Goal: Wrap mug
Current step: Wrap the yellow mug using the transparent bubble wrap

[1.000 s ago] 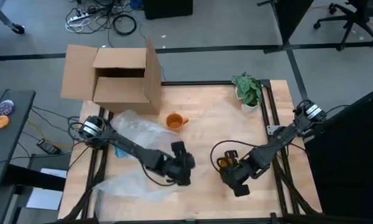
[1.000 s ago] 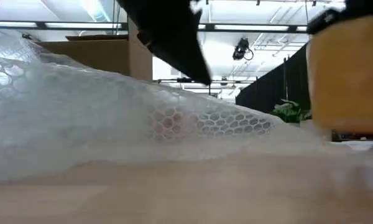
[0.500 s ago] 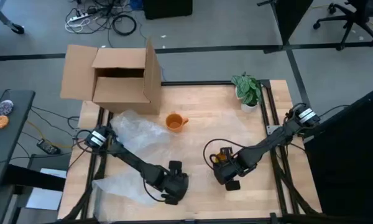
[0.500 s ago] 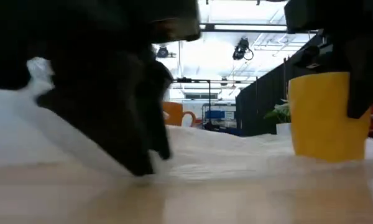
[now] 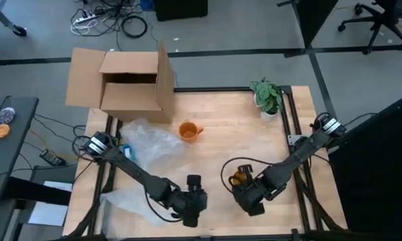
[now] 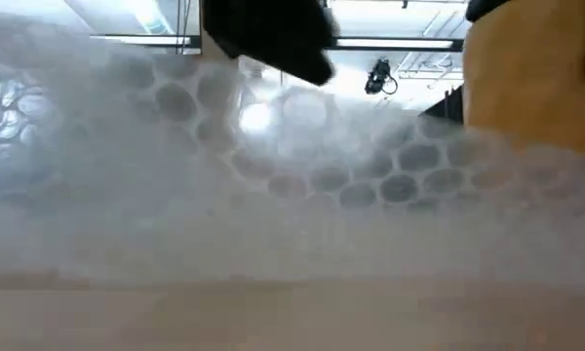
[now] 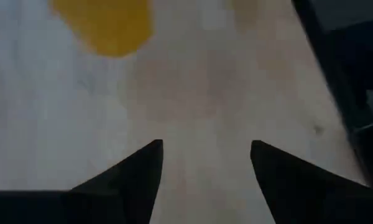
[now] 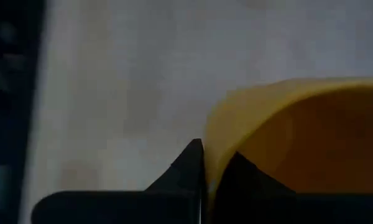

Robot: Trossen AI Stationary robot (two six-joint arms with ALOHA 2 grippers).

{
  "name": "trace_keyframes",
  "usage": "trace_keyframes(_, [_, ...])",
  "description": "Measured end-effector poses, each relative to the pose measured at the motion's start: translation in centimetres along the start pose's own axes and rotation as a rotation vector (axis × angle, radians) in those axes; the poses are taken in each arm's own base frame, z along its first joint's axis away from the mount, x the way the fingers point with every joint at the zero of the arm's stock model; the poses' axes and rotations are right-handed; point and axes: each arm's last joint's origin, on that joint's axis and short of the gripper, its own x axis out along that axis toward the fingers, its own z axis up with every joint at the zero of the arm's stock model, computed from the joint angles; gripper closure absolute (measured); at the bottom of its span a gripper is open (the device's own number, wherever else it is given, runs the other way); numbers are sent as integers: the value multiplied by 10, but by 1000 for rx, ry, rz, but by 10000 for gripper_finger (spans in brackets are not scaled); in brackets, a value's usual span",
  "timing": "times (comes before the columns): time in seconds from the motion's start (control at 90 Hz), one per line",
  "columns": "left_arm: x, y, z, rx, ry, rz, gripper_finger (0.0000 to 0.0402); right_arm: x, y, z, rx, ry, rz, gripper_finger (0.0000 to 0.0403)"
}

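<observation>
High view: left gripper (image 5: pixel 191 215) moved to bottom centre, dragging bubble wrap (image 5: pixel 130 201); right gripper (image 5: pixel 249 198) pinches yellow mug (image 5: pixel 238 178) rim, lower right of counter (image 5: pixel 234 127).
Low view: wrap now fills frame.
Left wrist: fingers spread, so wrap looks released.

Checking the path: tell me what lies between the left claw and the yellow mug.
In the high view, only bare table separates the left claw from the yellow mug.

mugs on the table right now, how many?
2. An orange mug stands free near the cardboard box; a yellow mug sits at the right gripper, whose fingers pinch its rim. Bubble wrap might hide more.
</observation>
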Motion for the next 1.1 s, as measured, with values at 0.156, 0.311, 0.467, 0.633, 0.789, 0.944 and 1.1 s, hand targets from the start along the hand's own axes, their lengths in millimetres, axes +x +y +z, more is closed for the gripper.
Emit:
trace_keyframes(0.156, [23,8,-16,-7,50,40,172,21,-7,-12,36,71,-31,402])
trace_keyframes(0.311, [40,12,-31,-47,136,8,172,39,-17,-18,72,72,-38,386])
trace_keyframes(0.467, [44,12,-31,-76,147,-47,172,46,-26,-17,94,83,-16,341])
trace_keyframes(0.633, [43,13,-30,-71,165,-42,172,45,-32,-10,93,61,-13,272])
trace_keyframes(0.789, [38,16,-22,-35,215,-19,172,35,-36,-1,108,47,-17,213])
trace_keyframes(0.944, [30,20,-6,-25,228,21,172,12,-39,10,112,73,-32,167])
trace_keyframes(1.1, [26,19,8,-29,178,24,172,-11,-43,13,130,131,-69,141])
